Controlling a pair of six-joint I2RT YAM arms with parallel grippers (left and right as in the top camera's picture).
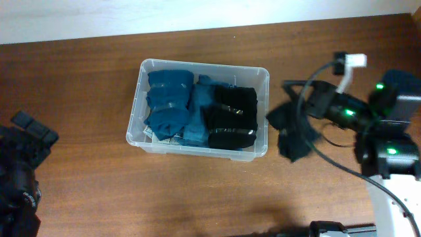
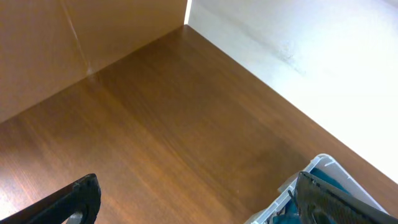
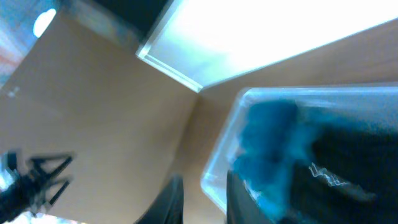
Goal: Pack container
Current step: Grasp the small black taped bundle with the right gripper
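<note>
The clear plastic container (image 1: 139, 99) stands mid-table, holding folded blue clothes (image 1: 170, 99) on the left and black clothes (image 1: 231, 118) on the right. A dark crumpled cloth (image 1: 297, 141) (image 1: 279, 117) is just right of the container, under my right gripper. In the blurred right wrist view the right gripper's fingers (image 3: 202, 199) show a narrow gap, next to the container's corner (image 3: 217, 168). I cannot tell if it touches the cloth. My left gripper (image 2: 196, 205) is wide open and empty at the front left, with a container corner (image 2: 320, 165) beside its right finger.
The left arm (image 1: 20, 171) sits at the table's front left edge. The right arm's body and cables (image 1: 368, 112) fill the right side. A white wall (image 1: 197, 13) runs along the table's back edge.
</note>
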